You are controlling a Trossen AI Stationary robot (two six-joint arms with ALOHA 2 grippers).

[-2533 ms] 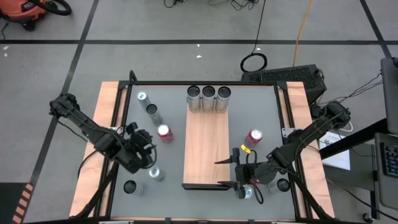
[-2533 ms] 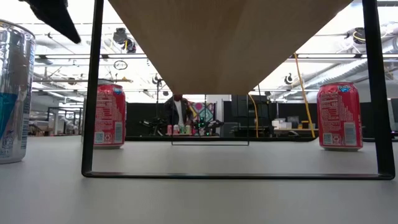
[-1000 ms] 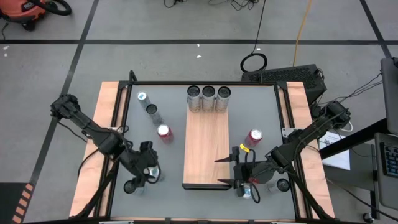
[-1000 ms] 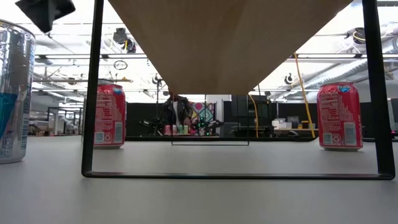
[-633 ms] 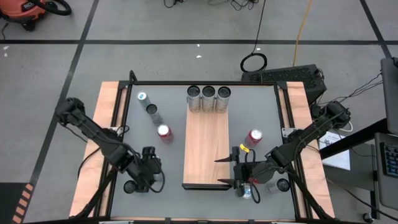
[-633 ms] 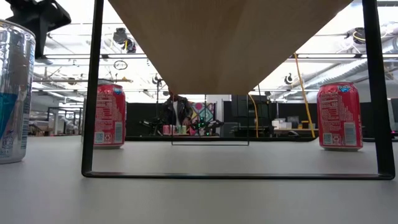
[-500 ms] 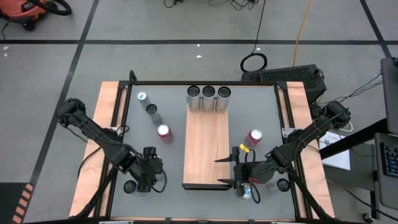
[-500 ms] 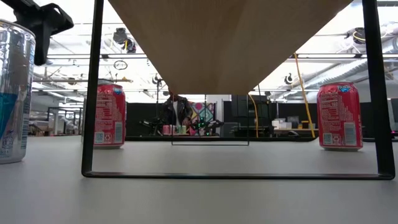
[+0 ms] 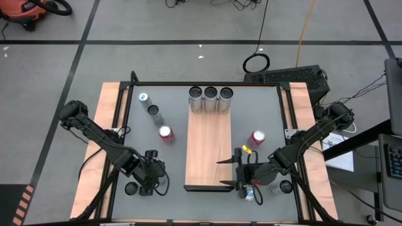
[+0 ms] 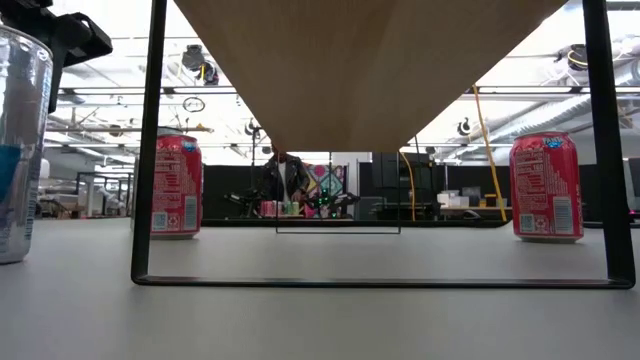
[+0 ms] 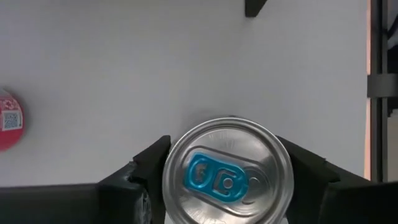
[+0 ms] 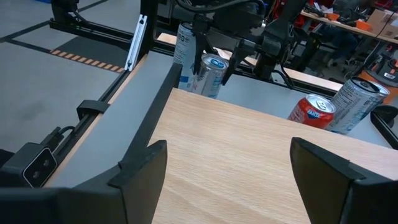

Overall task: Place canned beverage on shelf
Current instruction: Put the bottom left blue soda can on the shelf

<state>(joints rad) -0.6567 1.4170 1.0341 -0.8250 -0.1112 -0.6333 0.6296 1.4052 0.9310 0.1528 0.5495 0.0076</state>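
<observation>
From above, the left claw [image 9: 148,176] sits low over the near-left part of the grey surface [image 9: 264,113], straight down on a silver can with a blue tab [image 9: 152,176], which stands upright left of the shelf [image 9: 208,147] and clear of it. Three silver cans [image 9: 210,99] already line the shelf's far end, so the near stretch of board looks like the free place for the next one. A red can [image 9: 166,134] stands just left of the shelf, another red can [image 9: 256,139] on its right. The right claw [image 9: 234,172] waits at the shelf's near right corner, spread wide.

At surface level, the silver can shows at the far left edge [image 10: 22,150] with the dark claw [image 10: 60,35] above its rim; the shelf's underside [image 10: 360,60] fills the top.

Through the left wrist, the can's lid [image 11: 227,173] lies centred between the two fingers [image 11: 146,171], which flank its sides closely. Whether they already press the wall I cannot tell; the top-down approach suits lifting it upright.

Through the right wrist, its own fingers [image 12: 140,165] stand far apart over the shelf's board [image 12: 236,162], holding nothing, while the left claw [image 12: 211,53] brackets the can [image 12: 208,74] beyond.
</observation>
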